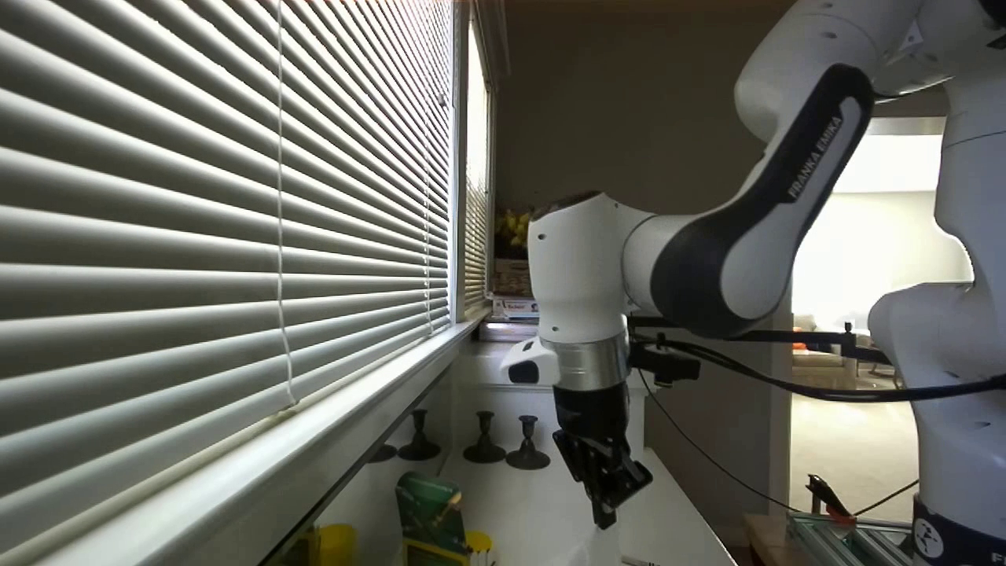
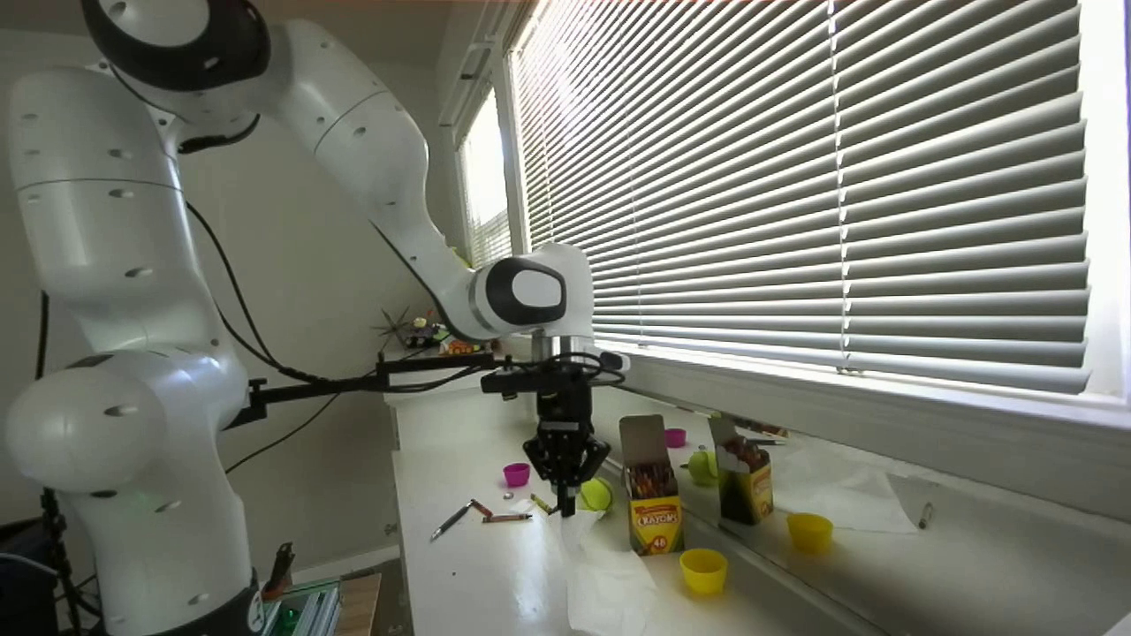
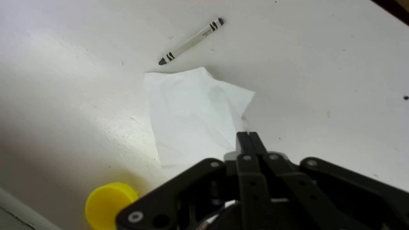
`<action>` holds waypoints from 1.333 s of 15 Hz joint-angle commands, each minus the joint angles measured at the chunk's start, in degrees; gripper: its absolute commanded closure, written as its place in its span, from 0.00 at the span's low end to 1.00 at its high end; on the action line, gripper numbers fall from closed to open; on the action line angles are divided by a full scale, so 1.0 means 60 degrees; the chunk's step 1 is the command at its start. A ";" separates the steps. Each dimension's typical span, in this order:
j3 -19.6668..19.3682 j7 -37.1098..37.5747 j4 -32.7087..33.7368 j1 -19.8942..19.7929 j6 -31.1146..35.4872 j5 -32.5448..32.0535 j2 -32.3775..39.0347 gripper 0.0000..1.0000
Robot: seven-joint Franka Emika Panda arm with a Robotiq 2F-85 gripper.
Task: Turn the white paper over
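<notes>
Where the wrist view looks down on the white paper (image 3: 191, 118), it shows a gray crayon (image 3: 191, 41) on the table (image 2: 477, 583), just beside the paper's edge. The gripper (image 3: 248, 133) has its fingertips pressed together on the paper; in an exterior view the paper slopes up from the table to meet them, the rest spread out below. In an exterior view a dark pen (image 2: 451, 523) and a few loose crayons (image 2: 508, 518) lie past the paper's raised end; in an exterior view two candlesticks (image 1: 484, 453) stand well beyond the paper.

From the paper toward the white blinds (image 2: 972, 371) stands a crayon box (image 2: 656, 526), its lid (image 2: 643, 439) upright and crayons (image 2: 652, 481) packed inside. A yellow cup (image 2: 704, 574) sits near the paper but apart from it; a lime cup (image 2: 595, 495) is near the paper's raised end, and a pink cup (image 2: 516, 475) farther past it. What the lime and pink cups hold cannot be made out.

The table is white and glossy, with small dark specks (image 3: 406, 97) around the paper. On the blinds' side of the paper a shiny panel (image 2: 1016, 565) mirrors the box and cups, and well away from the paper an exterior view takes in a bright room (image 1: 872, 236).
</notes>
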 commanded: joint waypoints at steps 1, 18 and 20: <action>0.0293 0.1581 -0.1321 0.0230 0.0570 -0.1699 -0.0678 1.00; 0.0175 -0.0692 -0.1852 0.0615 0.1276 -0.0744 0.0725 1.00; 0.0144 -0.0976 -0.1848 0.0579 0.1427 -0.0647 0.0957 1.00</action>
